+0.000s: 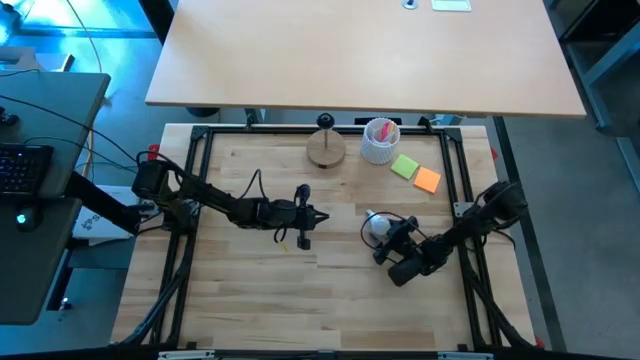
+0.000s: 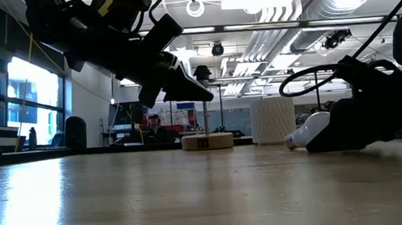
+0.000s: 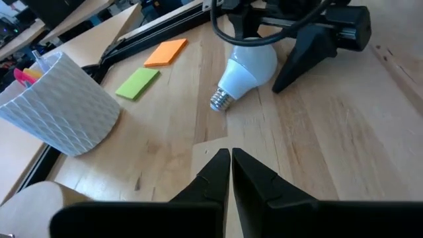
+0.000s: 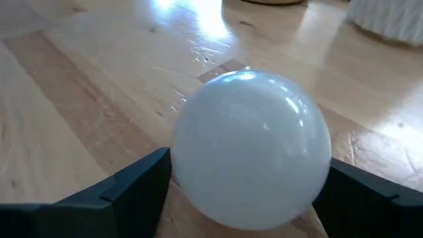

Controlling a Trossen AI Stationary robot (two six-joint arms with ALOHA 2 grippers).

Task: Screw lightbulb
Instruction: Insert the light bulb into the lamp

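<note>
White lightbulb [image 3: 248, 66] flat on table

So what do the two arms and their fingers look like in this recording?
Both arms are matte black, built of jointed segments, with loose black cables looping along them. The left gripper ends in two slim, pointed black fingers. The right gripper has broader, blocky dark fingers. The low view shows a small yellow marking on the upper arm housing.

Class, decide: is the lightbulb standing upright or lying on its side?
Lying on its side: the lightbulb rests on the table, screw base pointing sideways along the wood.
</note>
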